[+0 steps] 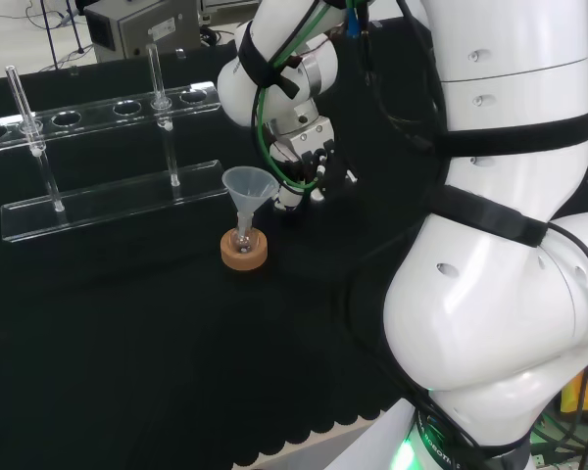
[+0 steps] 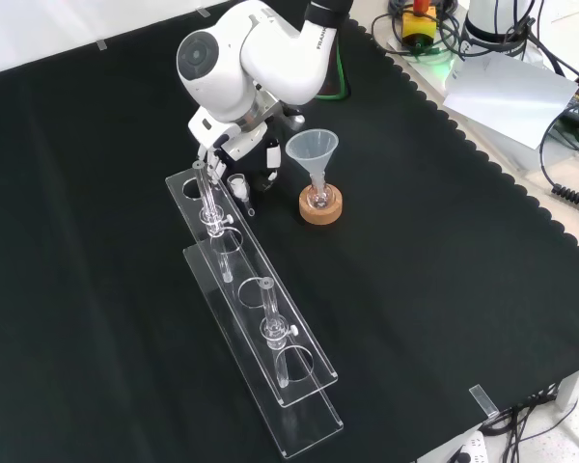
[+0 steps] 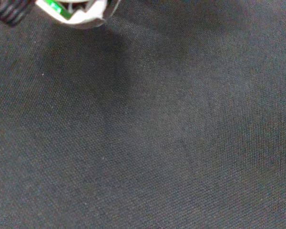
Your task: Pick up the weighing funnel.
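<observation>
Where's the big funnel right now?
Front view: the funnel stands stem-down in a flask on the cork ring, just right of the hand.

Front view: weighing funnel (image 2: 239, 184) lies on the cloth (image 2: 444, 289) between rack (image 2: 309, 415) and funnel (image 2: 313, 149).

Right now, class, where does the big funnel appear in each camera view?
Head view: funnel at centre, just left of the hand.
Front view: upper centre, right of the hand.
Wrist view: faces the black cloth.
Shared landmark: the cork ring beneath the funnel, beside the clear rack.
</observation>
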Tool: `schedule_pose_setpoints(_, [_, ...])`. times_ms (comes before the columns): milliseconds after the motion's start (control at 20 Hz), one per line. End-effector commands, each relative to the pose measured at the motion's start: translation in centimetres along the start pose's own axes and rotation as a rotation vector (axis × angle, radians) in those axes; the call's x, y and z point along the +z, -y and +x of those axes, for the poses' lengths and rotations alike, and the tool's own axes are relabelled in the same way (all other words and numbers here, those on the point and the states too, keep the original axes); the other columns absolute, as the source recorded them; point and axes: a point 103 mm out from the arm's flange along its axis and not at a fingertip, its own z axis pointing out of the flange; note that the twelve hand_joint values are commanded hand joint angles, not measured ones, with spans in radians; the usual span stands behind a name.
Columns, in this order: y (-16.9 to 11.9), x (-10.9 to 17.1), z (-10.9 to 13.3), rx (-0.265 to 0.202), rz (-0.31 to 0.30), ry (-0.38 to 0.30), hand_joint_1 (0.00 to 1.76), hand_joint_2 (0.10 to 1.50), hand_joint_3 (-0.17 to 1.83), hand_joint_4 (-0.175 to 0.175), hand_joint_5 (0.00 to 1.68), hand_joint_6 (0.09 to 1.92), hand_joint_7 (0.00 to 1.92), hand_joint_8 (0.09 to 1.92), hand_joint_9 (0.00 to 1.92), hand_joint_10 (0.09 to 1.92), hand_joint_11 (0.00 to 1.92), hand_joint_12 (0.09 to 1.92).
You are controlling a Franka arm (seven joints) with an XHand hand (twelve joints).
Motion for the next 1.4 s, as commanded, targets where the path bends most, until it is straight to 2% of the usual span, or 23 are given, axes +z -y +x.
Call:
schedule_pose_setpoints(50, [-0.2, 0.0, 0.2, 0.004, 0.000, 0.001, 0.88, 0.63, 0.67, -0.021, 0.72, 0.71, 0.78, 0.63, 1.00, 0.38, 0.75, 1.17])
schedule_pose_setpoints(300, [-0.3, -0.1, 0.2, 0.009, 0.001, 0.013, 0.87, 0.64, 0.67, -0.015, 0.74, 0.73, 0.78, 0.63, 1.00, 0.38, 0.76, 1.16])
schedule_pose_setpoints(350, [-0.5, -0.2, 0.3, 0.012, -0.001, 0.020, 0.88, 0.65, 0.66, -0.006, 0.79, 0.74, 0.78, 0.63, 1.01, 0.37, 0.76, 1.15])
schedule_pose_setpoints(400, [-0.5, -0.4, 0.4, 0.016, -0.007, 0.035, 0.94, 0.74, 0.56, 0.061, 0.88, 0.82, 0.79, 0.63, 1.02, 0.37, 0.77, 1.15])
schedule_pose_setpoints(450, [-0.5, -0.5, 0.5, 0.022, -0.014, 0.047, 0.99, 0.79, 0.51, 0.113, 0.98, 0.86, 0.80, 0.63, 1.03, 0.36, 0.79, 1.14])
schedule_pose_setpoints(500, [-0.5, -0.5, 0.5, 0.027, -0.020, 0.056, 1.03, 0.80, 0.50, 0.144, 1.04, 0.88, 0.82, 0.62, 1.05, 0.35, 0.80, 1.12])
schedule_pose_setpoints(600, [-0.4, -0.7, 0.5, 0.034, -0.030, 0.069, 1.07, 0.74, 0.62, 0.169, 1.10, 0.92, 0.85, 0.60, 1.09, 0.32, 0.85, 1.08])
schedule_pose_setpoints(900, [0.1, -1.9, -0.7, 0.043, -0.043, 0.071, 1.08, 0.69, 0.72, 0.175, 1.12, 0.97, 0.87, 0.59, 1.13, 0.30, 0.92, 1.04])
schedule_pose_setpoints(1400, [2.3, -6.1, -4.4, 0.062, -0.011, 0.098, 1.08, 0.69, 0.73, 0.175, 1.12, 0.98, 0.85, 0.58, 1.13, 0.28, 0.92, 1.03])
